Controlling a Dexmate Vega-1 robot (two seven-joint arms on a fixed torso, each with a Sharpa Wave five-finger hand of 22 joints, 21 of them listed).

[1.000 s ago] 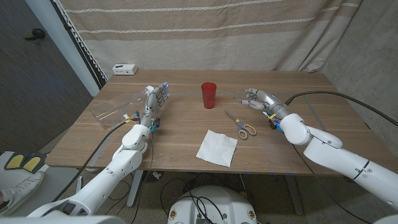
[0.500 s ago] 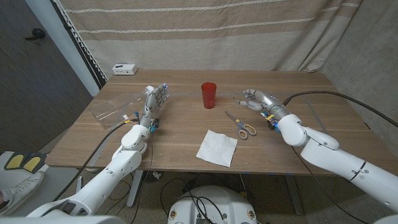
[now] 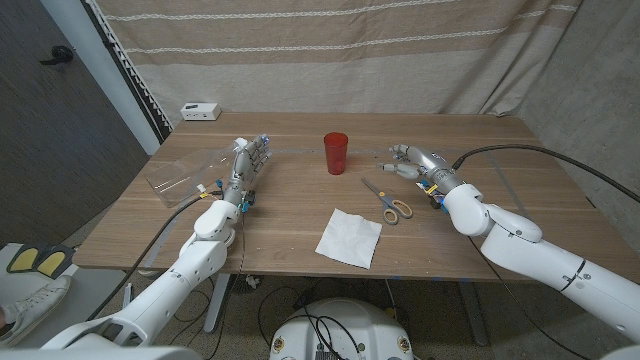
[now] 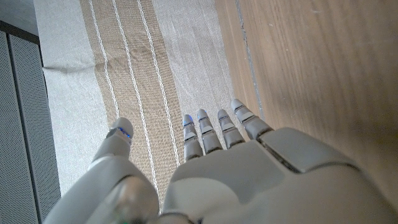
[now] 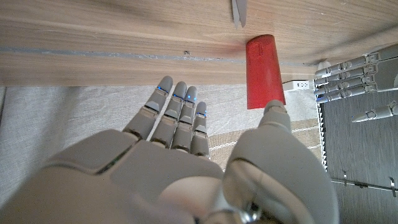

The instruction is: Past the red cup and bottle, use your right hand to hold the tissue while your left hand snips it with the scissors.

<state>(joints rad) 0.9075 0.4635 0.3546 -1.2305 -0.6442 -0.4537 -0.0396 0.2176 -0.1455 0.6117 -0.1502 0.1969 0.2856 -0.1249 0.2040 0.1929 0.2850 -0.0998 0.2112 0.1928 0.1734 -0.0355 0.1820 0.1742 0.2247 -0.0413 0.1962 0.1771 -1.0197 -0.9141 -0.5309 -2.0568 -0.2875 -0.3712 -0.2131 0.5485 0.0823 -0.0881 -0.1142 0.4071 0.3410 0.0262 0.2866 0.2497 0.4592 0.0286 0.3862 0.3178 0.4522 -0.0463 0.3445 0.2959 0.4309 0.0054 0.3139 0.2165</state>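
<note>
Red cup (image 3: 336,153) stands upright, contents not visible. Left hand (image 3: 250,160) and right hand (image 3: 408,160) spread wide, holding nothing.

One red cup (image 3: 336,153), one pair of scissors (image 3: 387,200) and one tissue (image 3: 349,238) are lying on the table (image 3: 290,215). One white box (image 3: 200,111) is sitting at its far left corner.

lab | wooden table (image 3: 280,215) | striped curtain backdrop (image 3: 330,50) | trailing cables (image 3: 520,152)

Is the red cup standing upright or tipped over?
Upright: the red cup stands on its base on the table, its rim facing up.
</note>
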